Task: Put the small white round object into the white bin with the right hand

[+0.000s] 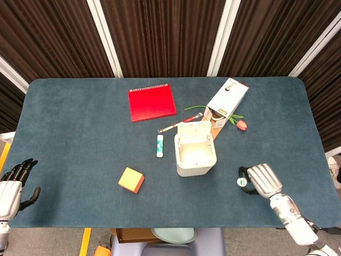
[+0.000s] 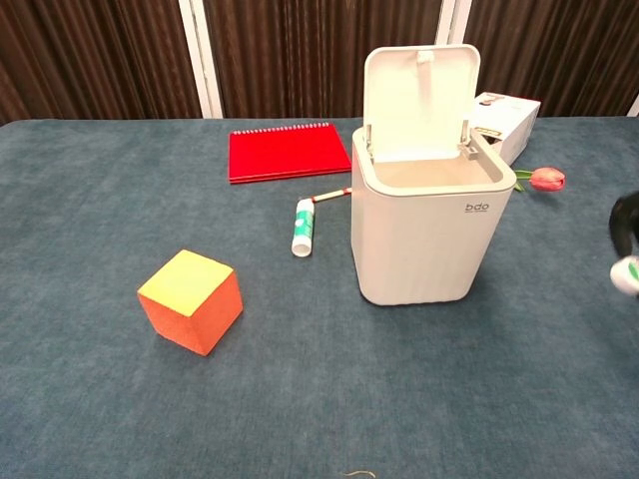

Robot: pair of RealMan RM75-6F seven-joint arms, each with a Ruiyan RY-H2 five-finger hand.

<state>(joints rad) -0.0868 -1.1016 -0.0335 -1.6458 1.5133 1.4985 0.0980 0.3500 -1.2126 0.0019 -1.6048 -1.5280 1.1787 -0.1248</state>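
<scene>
Right hand (image 1: 262, 180): near the tabletop's front right corner, fingers pinching the small white round object with green label (image 1: 241, 182), lifted. White lidded plastic bin (image 1: 195, 155): lid up, just left. Judged: grasp done; carry and drop remain.

Bare carpet lies between the right hand (image 1: 262, 180) and the white bin (image 1: 195, 156) at its ten o'clock. The bin's raised lid (image 2: 420, 88) blocks its twelve o'clock side; a cardboard box (image 1: 225, 104) and tulip (image 1: 241, 125) crowd beyond.

Even, bright overhead light, both views. Soft short shadows under the white bin (image 2: 429, 215) and orange cube (image 2: 190, 301). No glare on the matte surface (image 1: 80, 133). Focus sharp; right hand (image 2: 627, 249) slightly blurred at chest-view edge.
</scene>
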